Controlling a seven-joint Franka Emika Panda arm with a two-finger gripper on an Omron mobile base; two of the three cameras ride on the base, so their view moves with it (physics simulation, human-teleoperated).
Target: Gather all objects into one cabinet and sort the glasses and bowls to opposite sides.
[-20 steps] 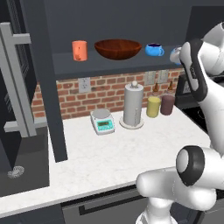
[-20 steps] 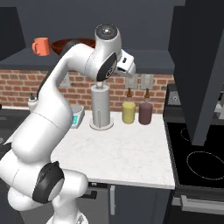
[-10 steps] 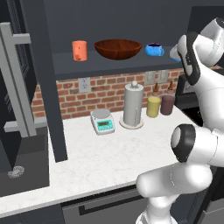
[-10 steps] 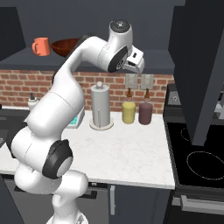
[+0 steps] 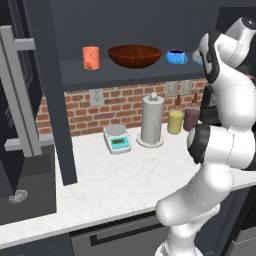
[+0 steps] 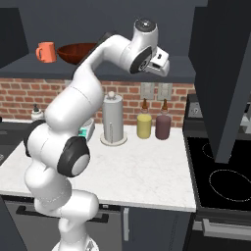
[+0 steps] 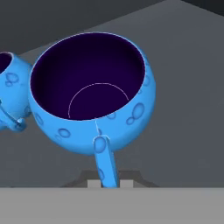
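Observation:
On the dark cabinet shelf (image 5: 125, 75) stand an orange mug (image 5: 91, 57), a wide reddish-brown bowl (image 5: 135, 55) and a blue cup (image 5: 176, 56), left to right. My gripper (image 6: 159, 62) is at the shelf's right end. In the hand view a second blue cup (image 7: 92, 92) looms close, dark inside, tilted toward the camera. Its handle (image 7: 106, 162) runs down between the tips of my gripper (image 7: 109, 183), which is shut on it. The other blue cup (image 7: 8, 83) peeks in at the left edge, apart from the held one.
Below the shelf, on the white counter (image 5: 115, 185), are a steel paper-towel cylinder (image 5: 152, 120), a yellow canister (image 5: 175, 121), a maroon canister (image 5: 191, 119) and a small scale (image 5: 117, 139). The cabinet's open door (image 5: 20, 95) hangs left. A stove (image 6: 225, 181) lies right.
The arm has swung up and to the right, bringing the hand closer to the right end of the shelf. Mug, bowl and the free blue cup have stayed put.

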